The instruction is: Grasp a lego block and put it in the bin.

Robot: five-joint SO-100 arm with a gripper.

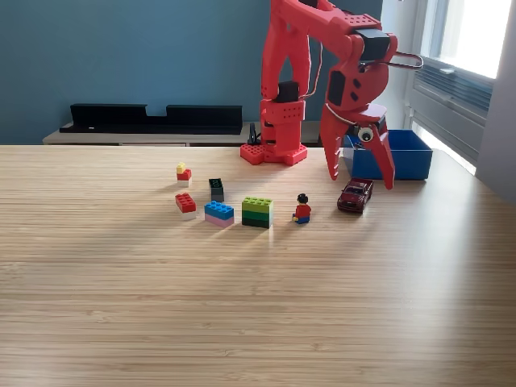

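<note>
While the claw (360, 179) hangs open, the bin's (403, 161) inside is hidden.

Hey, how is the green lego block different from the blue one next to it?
The green lego block is bright green over a darker green layer; the blue lego block is blue over a pale pink layer. The green one stands taller and looks bulkier; the blue one sits lower. In the exterior view the green one lies to the right, nearer the small figure. Both rest on the wooden table, untouched by the gripper.
</note>
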